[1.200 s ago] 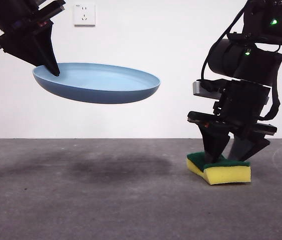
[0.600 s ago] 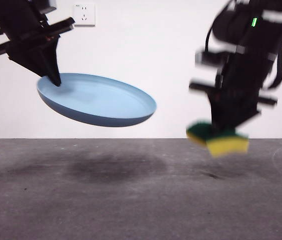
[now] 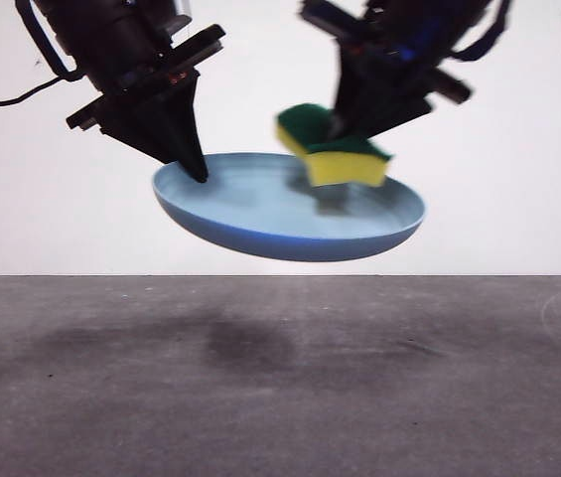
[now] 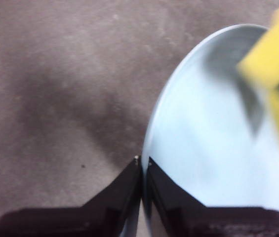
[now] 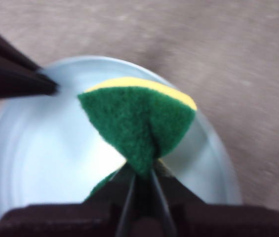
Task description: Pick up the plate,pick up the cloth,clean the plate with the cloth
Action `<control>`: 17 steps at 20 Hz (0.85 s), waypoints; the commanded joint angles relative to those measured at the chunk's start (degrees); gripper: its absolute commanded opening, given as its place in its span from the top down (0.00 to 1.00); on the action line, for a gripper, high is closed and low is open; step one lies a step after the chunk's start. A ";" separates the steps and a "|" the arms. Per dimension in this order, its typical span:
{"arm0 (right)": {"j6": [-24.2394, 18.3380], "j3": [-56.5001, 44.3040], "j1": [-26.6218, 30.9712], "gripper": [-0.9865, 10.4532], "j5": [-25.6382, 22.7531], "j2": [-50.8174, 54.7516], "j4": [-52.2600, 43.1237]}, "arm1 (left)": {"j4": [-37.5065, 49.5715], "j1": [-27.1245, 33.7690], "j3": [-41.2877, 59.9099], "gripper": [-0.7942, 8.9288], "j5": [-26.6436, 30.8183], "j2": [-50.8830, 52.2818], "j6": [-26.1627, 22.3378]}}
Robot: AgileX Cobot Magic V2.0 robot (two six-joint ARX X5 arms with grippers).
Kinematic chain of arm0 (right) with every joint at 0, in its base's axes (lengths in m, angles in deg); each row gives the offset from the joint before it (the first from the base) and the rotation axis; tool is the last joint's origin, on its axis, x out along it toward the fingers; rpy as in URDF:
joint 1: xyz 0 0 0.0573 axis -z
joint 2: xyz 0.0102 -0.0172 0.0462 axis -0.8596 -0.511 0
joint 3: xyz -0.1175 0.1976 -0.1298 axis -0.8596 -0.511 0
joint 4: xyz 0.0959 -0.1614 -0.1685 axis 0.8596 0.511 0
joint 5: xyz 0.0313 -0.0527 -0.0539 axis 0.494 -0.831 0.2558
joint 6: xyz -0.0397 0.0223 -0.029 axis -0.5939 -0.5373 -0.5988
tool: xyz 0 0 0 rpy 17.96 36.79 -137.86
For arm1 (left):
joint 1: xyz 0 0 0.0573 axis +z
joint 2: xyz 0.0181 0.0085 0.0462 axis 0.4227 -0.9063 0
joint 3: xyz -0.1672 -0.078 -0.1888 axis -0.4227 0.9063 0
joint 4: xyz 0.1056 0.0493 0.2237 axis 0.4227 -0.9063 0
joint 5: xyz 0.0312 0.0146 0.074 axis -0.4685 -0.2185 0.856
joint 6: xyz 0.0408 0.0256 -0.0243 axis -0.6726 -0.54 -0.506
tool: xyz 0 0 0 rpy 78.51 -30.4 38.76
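A grey worktop lies below a white wall. The left tool pinches the rim of the light-blue plate, holding it tilted in the air. Further right, the right tool is clamped on the yellow-and-green cloth, just above the plate's inner face.

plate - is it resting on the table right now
No, the light-blue plate hangs well above the grey table, pinched at its rim by the left gripper, its shadow cast below.
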 commanded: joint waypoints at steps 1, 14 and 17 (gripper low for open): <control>0.98 -0.15 -2.40 0.92 -0.24 -2.43 -0.66 | 0.68 -0.44 0.09 0.93 -0.33 -0.02 1.14; -1.46 -0.15 -8.96 0.92 -33.29 -6.23 17.49 | -0.15 -0.42 0.09 0.93 -1.97 0.00 1.36; -1.44 -0.15 -6.78 0.92 -37.24 -4.87 13.60 | -0.17 -0.44 0.09 0.93 -5.97 0.00 1.36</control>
